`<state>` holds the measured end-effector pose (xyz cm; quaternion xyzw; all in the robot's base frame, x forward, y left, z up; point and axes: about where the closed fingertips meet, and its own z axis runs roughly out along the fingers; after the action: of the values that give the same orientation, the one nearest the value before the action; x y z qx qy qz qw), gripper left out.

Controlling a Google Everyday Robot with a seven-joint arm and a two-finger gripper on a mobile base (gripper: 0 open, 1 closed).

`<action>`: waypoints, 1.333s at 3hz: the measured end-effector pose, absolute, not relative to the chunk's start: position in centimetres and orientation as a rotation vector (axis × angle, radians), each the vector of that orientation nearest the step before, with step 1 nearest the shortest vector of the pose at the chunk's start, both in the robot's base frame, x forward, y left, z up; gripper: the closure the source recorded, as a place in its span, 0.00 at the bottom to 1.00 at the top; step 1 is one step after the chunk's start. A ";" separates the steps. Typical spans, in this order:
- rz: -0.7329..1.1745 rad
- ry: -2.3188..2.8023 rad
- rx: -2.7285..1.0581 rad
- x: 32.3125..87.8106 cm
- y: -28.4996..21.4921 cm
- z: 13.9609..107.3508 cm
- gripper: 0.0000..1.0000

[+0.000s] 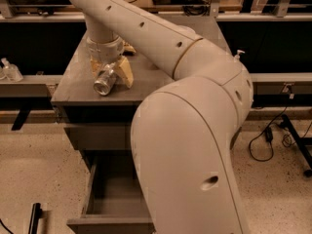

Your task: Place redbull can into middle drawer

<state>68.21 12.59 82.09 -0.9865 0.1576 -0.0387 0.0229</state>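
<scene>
The redbull can lies on its side on the grey cabinet top, near the front left, with its shiny round top facing me. My gripper is down over it from behind, open, with one tan finger to the right of the can and the other to its left. The middle drawer is pulled open below the cabinet front, with its dark floor bare and its front panel at the bottom edge of the view. My large arm hides its right part.
A closed grey drawer front sits just above the open one. A bit of crinkled snack bag shows behind the gripper. A clear bottle stands on the shelf to the left. Cables lie on the floor at right.
</scene>
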 end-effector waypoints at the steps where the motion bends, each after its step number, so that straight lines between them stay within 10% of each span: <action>1: -0.112 0.493 -3.046 68.1 12.7 82.4 0.64; 2: -0.107 0.501 -3.031 67.9 12.6 82.9 0.95; 4: -0.011 0.893 -2.583 57.4 8.7 91.3 1.00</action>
<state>57.35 8.67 91.26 -0.9255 0.3200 -0.0038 0.2027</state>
